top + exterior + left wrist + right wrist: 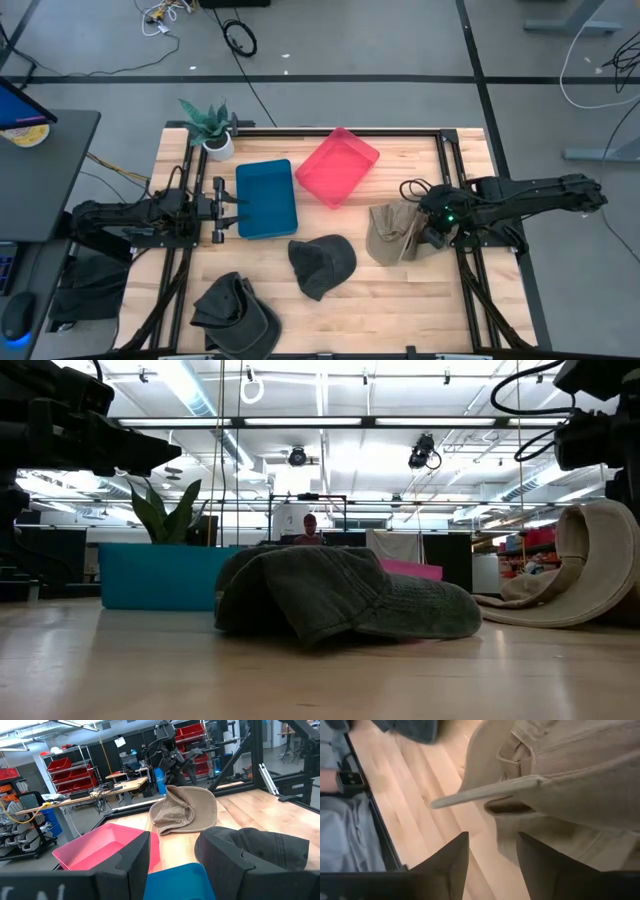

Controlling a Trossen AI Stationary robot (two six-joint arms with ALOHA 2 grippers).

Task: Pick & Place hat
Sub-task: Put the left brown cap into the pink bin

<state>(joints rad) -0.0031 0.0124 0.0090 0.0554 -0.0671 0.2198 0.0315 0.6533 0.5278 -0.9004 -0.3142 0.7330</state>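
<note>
A tan hat [388, 233] lies on the table's right part, with one edge curled upward [585, 550]. My right gripper [428, 237] is open just at its right edge, and its fingers [445, 867] are above the tan cloth [560, 795] and bare wood. A dark green hat [322, 263] lies at mid-table, resting on its brim [420, 615]. Another dark hat [236, 314] lies at the near left. My left gripper [228, 208] is open and empty at the blue bin's left rim [243, 205]. My right gripper stands open at the tan hat's right edge [512, 847]. I cannot tell whether its fingers touch the cloth.
A blue bin [268, 198] and a pink bin [338, 165] sit at the far middle. A potted plant [212, 128] stands at the far left corner. Black frame rails [455, 200] run along both sides. Bare wood lies between the hats.
</note>
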